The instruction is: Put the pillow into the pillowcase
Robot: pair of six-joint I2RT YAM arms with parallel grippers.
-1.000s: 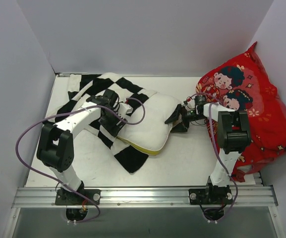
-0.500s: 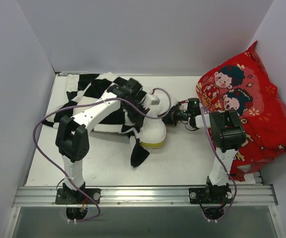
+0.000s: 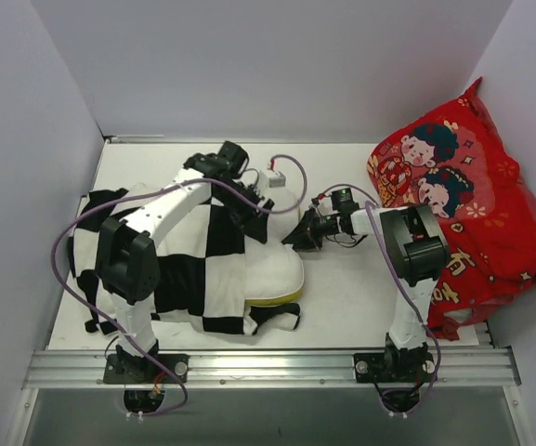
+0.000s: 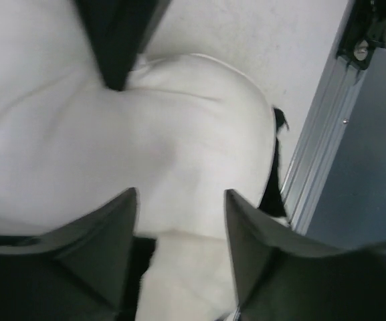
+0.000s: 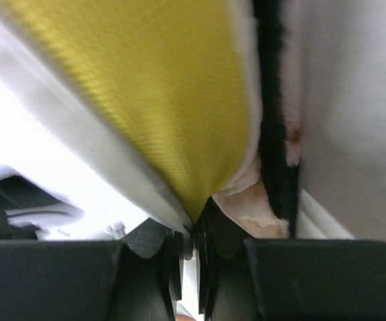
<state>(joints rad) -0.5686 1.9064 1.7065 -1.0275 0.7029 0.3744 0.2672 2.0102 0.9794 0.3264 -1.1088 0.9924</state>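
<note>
The cream pillow (image 3: 273,269) lies mid-table with its left part under the checkerboard pillowcase (image 3: 189,269); its right end and yellow band stick out. My left gripper (image 3: 256,228) hovers over the pillow's middle, jaws open; in the left wrist view (image 4: 179,200) white pillow fabric (image 4: 179,120) fills the gap and a black pillowcase patch (image 4: 142,267) lies beside the left finger. My right gripper (image 3: 293,240) is shut on the middle of the pillow's right edge; in the right wrist view (image 5: 196,227) it pinches the yellow band (image 5: 166,87), with the pillowcase's black edge (image 5: 273,134) beside it.
A large red cartoon-printed cushion (image 3: 472,204) leans against the right wall, just behind the right arm. White walls close the left, back and right sides. A metal rail (image 3: 268,367) runs along the near edge, also in the left wrist view (image 4: 320,147).
The pillowcase has come from the back left over most of the pillow, and both have shifted toward the near edge. My left gripper moved right and back. My right gripper moved left.
</note>
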